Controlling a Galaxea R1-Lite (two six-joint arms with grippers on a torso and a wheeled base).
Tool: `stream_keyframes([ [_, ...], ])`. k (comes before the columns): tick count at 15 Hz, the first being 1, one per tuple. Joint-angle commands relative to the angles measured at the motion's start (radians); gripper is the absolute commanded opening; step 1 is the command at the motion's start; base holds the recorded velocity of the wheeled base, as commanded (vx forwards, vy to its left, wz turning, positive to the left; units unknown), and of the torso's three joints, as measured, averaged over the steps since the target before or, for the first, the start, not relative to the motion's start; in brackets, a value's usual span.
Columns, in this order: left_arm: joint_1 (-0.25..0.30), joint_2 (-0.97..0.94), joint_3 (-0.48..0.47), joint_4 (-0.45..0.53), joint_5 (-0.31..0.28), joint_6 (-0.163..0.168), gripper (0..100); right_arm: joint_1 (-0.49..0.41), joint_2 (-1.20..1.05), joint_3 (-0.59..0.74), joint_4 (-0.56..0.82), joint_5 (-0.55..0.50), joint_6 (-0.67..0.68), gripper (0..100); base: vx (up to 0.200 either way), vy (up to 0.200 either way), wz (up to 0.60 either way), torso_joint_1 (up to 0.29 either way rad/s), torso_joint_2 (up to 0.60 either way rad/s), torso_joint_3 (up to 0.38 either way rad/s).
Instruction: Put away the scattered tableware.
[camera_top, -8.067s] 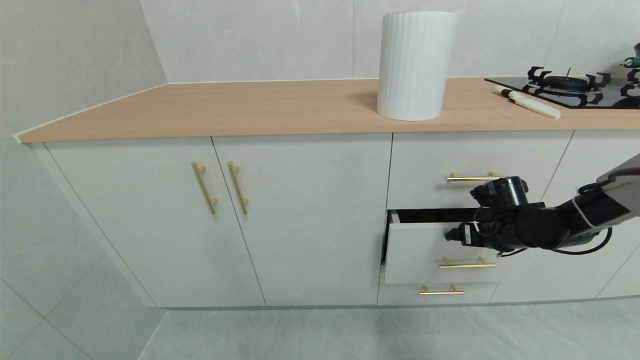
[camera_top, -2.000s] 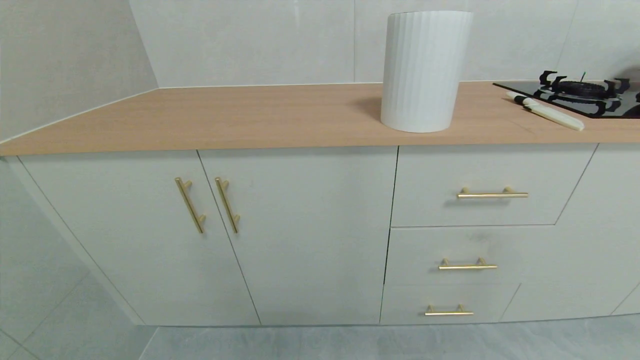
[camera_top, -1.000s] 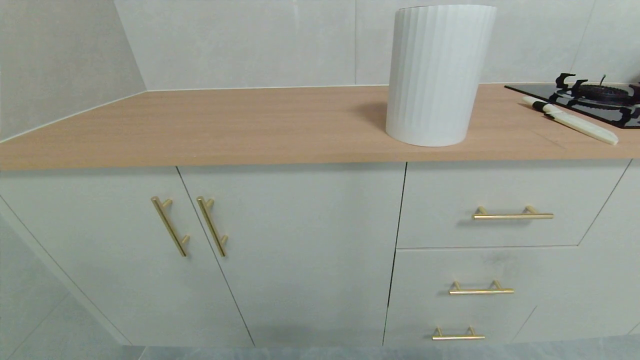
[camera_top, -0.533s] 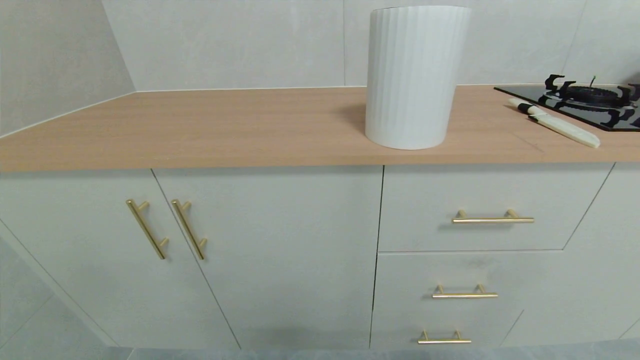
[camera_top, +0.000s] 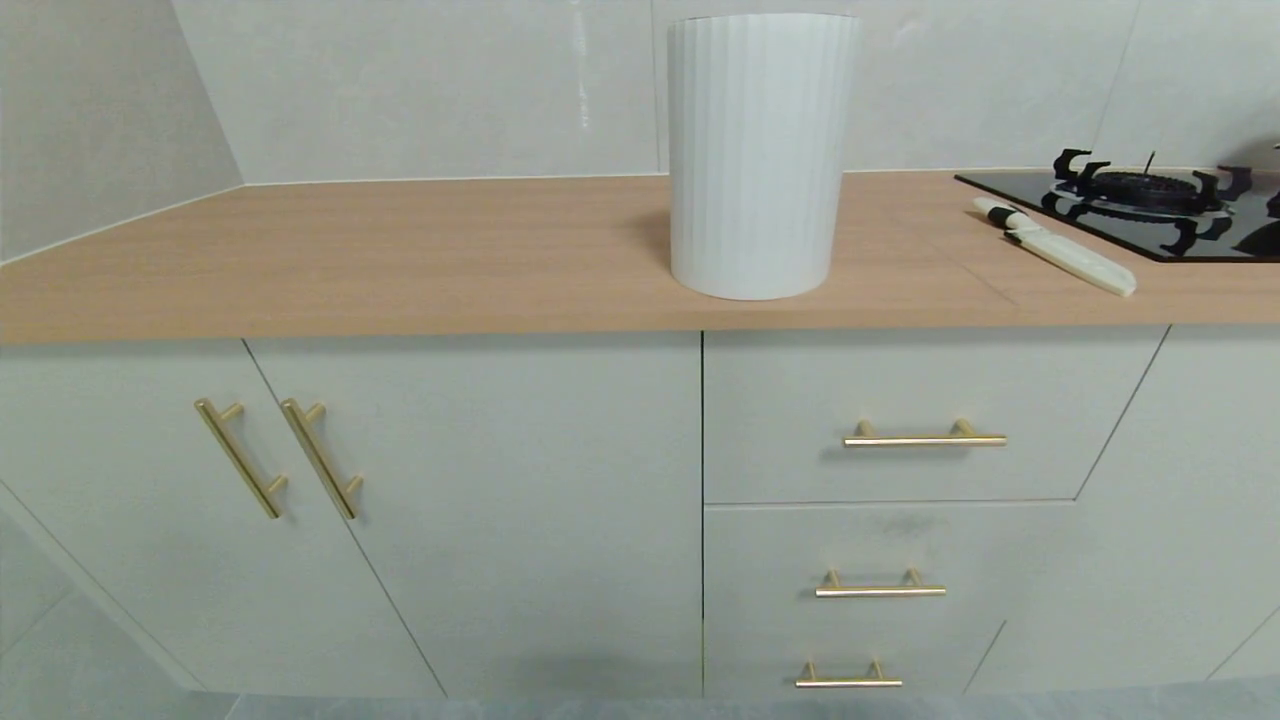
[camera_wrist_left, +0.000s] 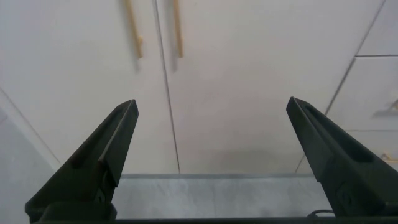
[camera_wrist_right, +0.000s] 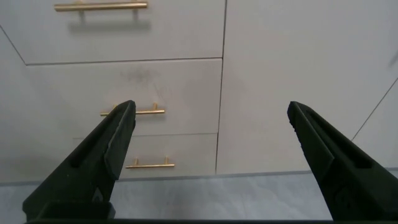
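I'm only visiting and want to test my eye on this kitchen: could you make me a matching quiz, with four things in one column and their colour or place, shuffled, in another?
Things
1. ribbed container
2. knife
3. top drawer handle
4. burner grate

Descriptions
A. gold, a horizontal bar
B. black, on the glass hob
C. white, standing upright on the worktop
D. pale, lying flat on the worktop beside the hob

Pairs: 1-C, 2-D, 3-A, 4-B
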Motion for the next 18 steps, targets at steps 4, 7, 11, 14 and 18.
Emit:
stream_keyframes([
  [4, 0.001, 0.000, 0.000, 0.000, 0.000, 0.001, 100, 0.001, 0.001, 0.000, 0.000, 0.000, 0.000, 100, 0.050, 0.000, 0.00, 0.001, 0.00, -0.001],
  [7, 0.001, 0.000, 0.000, -0.001, 0.000, -0.001, 100, 0.001, 0.001, 0.000, 0.000, 0.000, 0.000, 100, 0.133, 0.000, 0.00, 0.000, 0.00, 0.003],
  [11, 0.001, 0.000, 0.000, -0.001, 0.000, -0.001, 100, 0.001, 0.001, 0.000, 0.000, 0.000, 0.000, 100, 0.000, 0.000, 0.00, 0.000, 0.00, 0.000],
  [14, 0.001, 0.000, 0.000, -0.001, 0.000, -0.001, 100, 0.001, 0.001, 0.000, 0.000, 0.000, 0.000, 100, 0.000, 0.000, 0.00, 0.000, 0.00, 0.000],
  [18, 0.001, 0.000, 0.000, -0.001, 0.000, -0.001, 100, 0.001, 0.001, 0.000, 0.000, 0.000, 0.000, 100, 0.000, 0.000, 0.00, 0.000, 0.00, 0.000],
])
